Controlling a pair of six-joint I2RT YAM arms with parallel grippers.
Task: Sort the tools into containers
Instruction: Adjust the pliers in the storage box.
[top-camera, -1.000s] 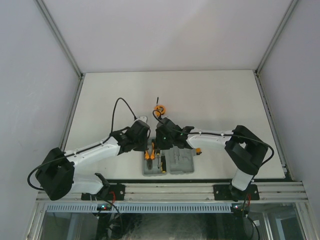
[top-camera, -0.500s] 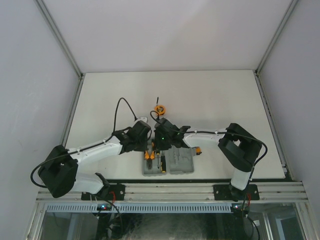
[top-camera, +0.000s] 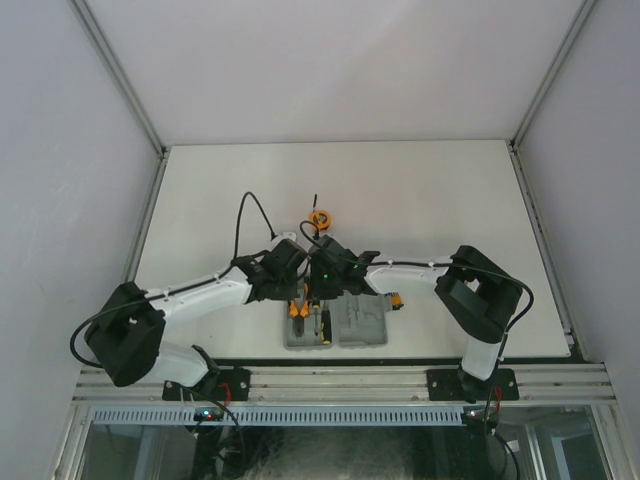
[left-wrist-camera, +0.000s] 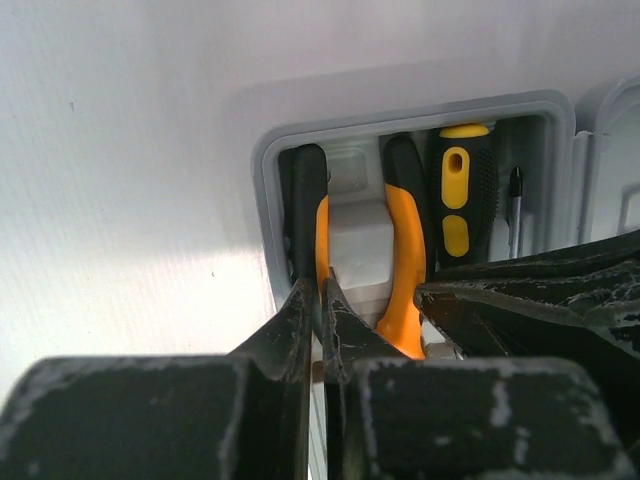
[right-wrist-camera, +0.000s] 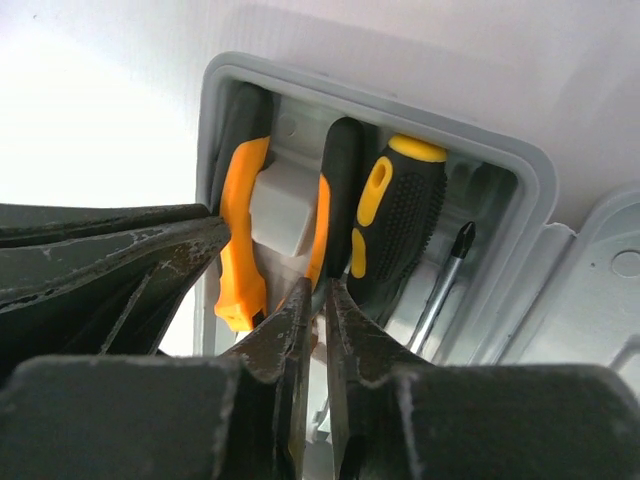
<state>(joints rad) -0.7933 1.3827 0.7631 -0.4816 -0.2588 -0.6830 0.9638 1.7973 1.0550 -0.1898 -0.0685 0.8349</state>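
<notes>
Left tool (left-wrist-camera: 320, 292) edged rightward, pinching curved rubbery pliers (left-wrist-camera: 405, 260)

Pliers (left-wrist-camera: 405, 250) head hidden behind left hand (left-wrist-camera: 318, 296); case (left-wrist-camera: 262, 200) cut off at right edge.

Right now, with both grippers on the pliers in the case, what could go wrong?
1. The left gripper and right gripper pinch separate handles of the pliers, crowded side by side; either retreat could clip the other.
2. The right gripper sits close beside the screwdriver; lifting may drag it from the case.
</notes>
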